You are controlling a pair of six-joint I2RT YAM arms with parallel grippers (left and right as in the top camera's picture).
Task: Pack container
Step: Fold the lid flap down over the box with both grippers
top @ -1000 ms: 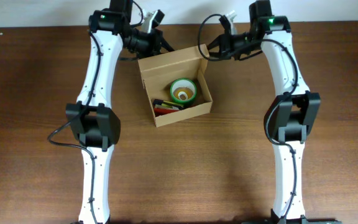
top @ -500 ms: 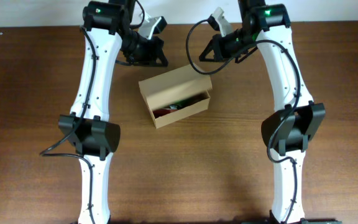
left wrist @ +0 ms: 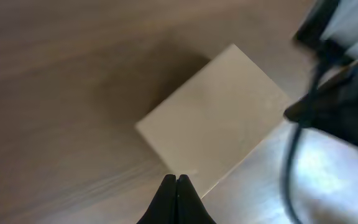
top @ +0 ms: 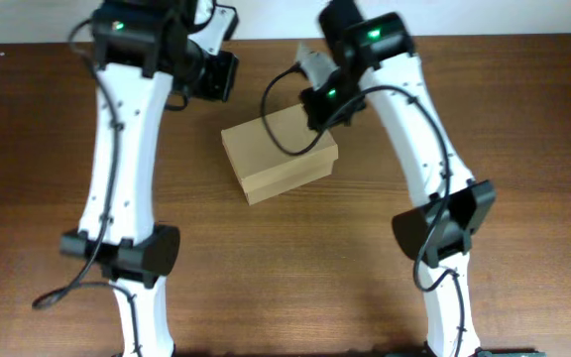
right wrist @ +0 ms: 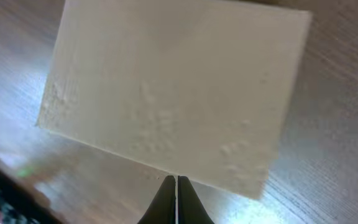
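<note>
Desk [top: 523,119] of dark wood is seen from above, with two white arms reaching in over it. The left arm [top: 117,149] has been drawn back toward the far left corner and now stands apart from the box. The right arm [top: 414,129] has been swung inward, so that its wrist hangs over the far right edge of the box.

The box [top: 278,159] is set near the far middle of the desk, between the two arms and skewed to the desk's edges. It does not seem to have been shifted. Its lid [top: 276,144] is what has changed. A second ago the lid was standing open, and a green tape roll and some dark and red items could be seen inside. Half a second ago it was halfway down. Now it lies flat, and nothing of the contents can be seen. A thin seam is visible along the near wall, where the lid's front edge meets the base.

The left claw [left wrist: 178,184] is pinched together on nothing, with the box well ahead of it. The right claw [right wrist: 176,184] is likewise pressed closed and empty, just above the lid's edge. Whether it is touching the lid cannot be told.

The packing is therefore judged to be nearly finished, with the contents in and the lid down. Whether the lid is fully seated or tucked cannot be made out, so a final press may be needed.
</note>
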